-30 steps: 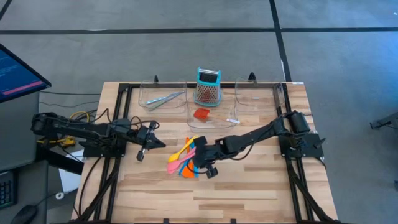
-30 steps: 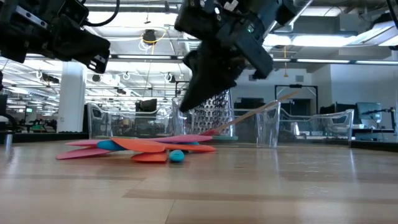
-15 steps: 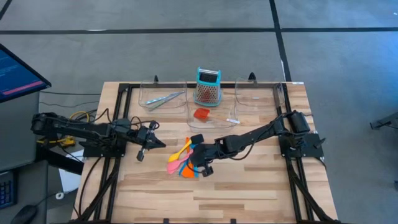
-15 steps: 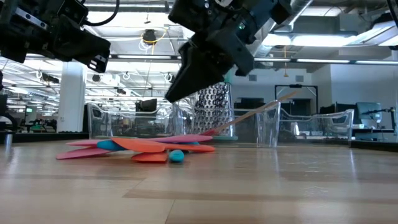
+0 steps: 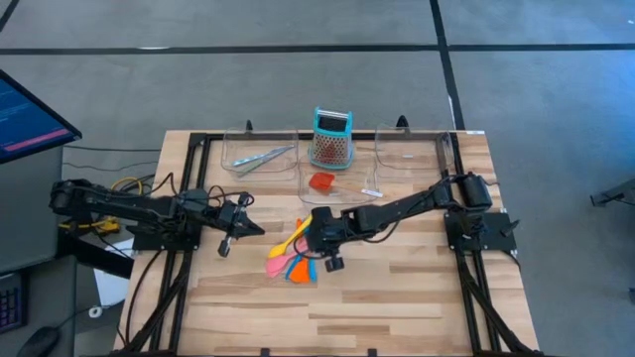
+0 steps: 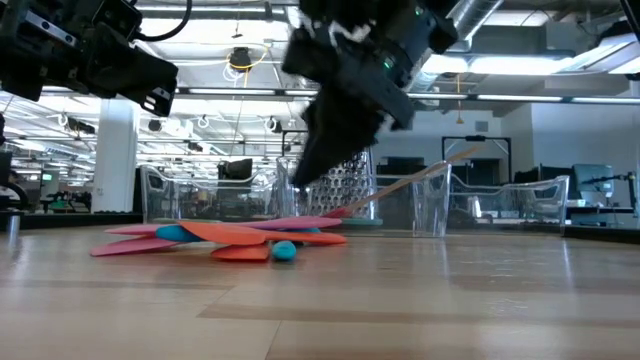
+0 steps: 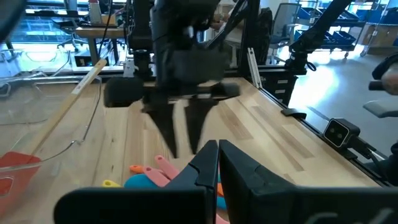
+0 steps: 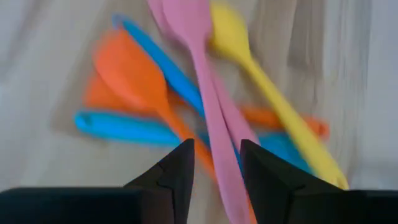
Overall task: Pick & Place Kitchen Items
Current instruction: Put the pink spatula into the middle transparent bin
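Observation:
A pile of slim plastic utensils [image 5: 291,260] lies flat on the wooden table near its middle. In the right wrist view I see the pink spoon [image 8: 198,68], yellow spoon [image 8: 255,74], orange spatula [image 8: 134,78] and a blue one [image 8: 115,123]. My right gripper [image 5: 319,241] hovers open just above the pile's right part, fingers pointing down, with the pink handle showing below the gap [image 8: 216,167]. It touches nothing. My left gripper [image 5: 234,229] waits shut and empty left of the pile. Silvery tongs [image 5: 262,157] lie in the far-left clear tray.
Three clear trays stand along the far edge: left [image 5: 238,149], middle [image 5: 349,194] with a red piece [image 5: 320,181], right [image 5: 409,151]. A teal-topped grater [image 5: 332,139] stands between them. A thin wooden stick [image 6: 415,182] leans on a tray. Bare wood lies toward the near edge.
My right gripper has opened its fingers and shifted a little toward the table's far edge while staying above the utensil pile. The pile has not moved.

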Available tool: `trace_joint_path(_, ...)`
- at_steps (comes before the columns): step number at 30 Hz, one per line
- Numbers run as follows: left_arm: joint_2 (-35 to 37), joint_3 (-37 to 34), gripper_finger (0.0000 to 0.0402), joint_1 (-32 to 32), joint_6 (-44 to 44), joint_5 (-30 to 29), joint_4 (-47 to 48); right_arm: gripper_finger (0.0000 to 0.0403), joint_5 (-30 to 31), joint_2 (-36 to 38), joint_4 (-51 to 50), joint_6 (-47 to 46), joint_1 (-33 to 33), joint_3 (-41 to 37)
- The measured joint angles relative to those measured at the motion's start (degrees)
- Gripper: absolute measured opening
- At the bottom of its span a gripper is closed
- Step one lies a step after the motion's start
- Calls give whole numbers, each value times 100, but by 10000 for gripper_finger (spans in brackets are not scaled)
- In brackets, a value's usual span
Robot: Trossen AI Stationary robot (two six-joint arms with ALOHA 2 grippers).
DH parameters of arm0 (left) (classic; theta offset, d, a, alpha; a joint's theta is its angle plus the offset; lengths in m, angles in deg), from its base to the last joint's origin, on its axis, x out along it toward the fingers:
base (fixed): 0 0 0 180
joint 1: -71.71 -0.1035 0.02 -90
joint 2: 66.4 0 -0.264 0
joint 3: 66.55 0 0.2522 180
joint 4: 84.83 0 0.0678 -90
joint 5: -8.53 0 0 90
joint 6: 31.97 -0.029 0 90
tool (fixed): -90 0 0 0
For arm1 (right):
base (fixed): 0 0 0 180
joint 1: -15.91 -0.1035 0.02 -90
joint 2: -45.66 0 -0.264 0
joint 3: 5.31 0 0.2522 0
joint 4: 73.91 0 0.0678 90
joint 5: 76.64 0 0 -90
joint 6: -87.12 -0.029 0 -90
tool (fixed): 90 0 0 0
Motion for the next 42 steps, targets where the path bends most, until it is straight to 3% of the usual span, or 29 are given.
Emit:
trace_joint_path(15, 0, 0, 3, 0, 2, 0, 0, 154, 195, 1, -605, -35, 45, -160)
trace_joint_path(28, 0, 0, 3, 0, 2, 0, 0, 158, 519, -75, 359, 140, -80, -281)
trace_joint_path(33, 0, 0, 3, -2, -4, -2, 9, 170, 699, -580, 477, 447, -138, 92)
trace_joint_path(42, -4, 0, 3, -2, -15, -2, 46, 180, 975, -1122, -580, 829, -254, 1113)
